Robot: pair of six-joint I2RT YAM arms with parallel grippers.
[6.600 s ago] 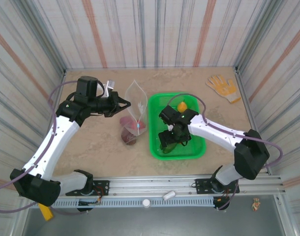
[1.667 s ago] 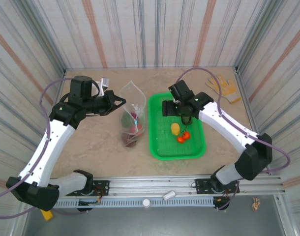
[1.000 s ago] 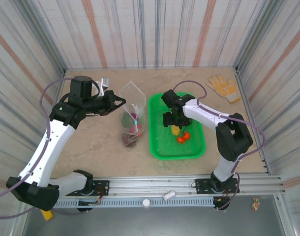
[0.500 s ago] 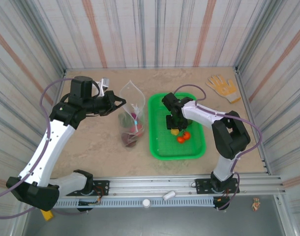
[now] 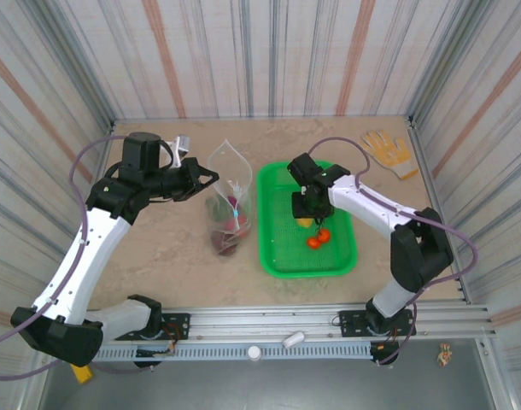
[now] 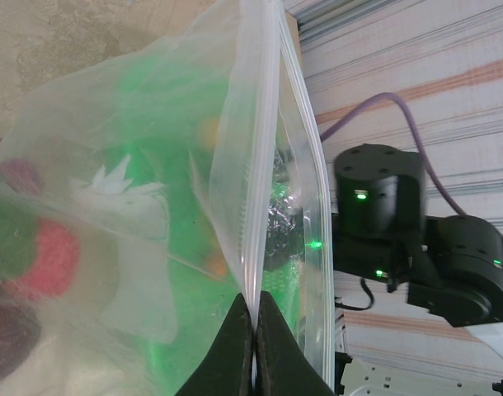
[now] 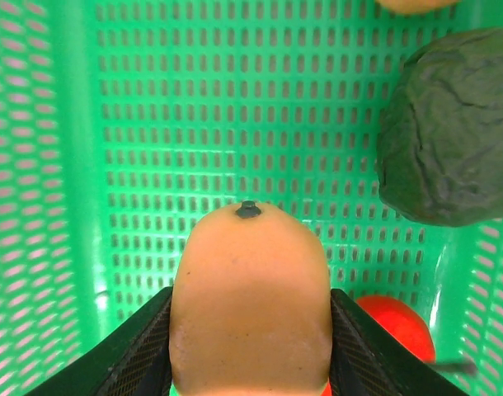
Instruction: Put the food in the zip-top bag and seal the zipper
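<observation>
Your right gripper (image 7: 250, 351) has closed, clamping yellow fruit (image 7: 250, 272); left gripper (image 6: 253, 330) pinches bag (image 6: 136, 165); green piece (image 7: 449, 124) at 2 o'clock and zipper (image 6: 256, 124) remain.

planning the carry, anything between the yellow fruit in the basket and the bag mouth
Only the green basket's left wall lies between the yellow fruit and the zip-top bag, whose mouth the left gripper holds open.

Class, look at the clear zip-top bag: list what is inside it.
Inside the zip-top bag lie a red piece, a dark purple piece and a dark green piece. Overlapping pieces and hazy plastic hide anything beneath them.
</observation>
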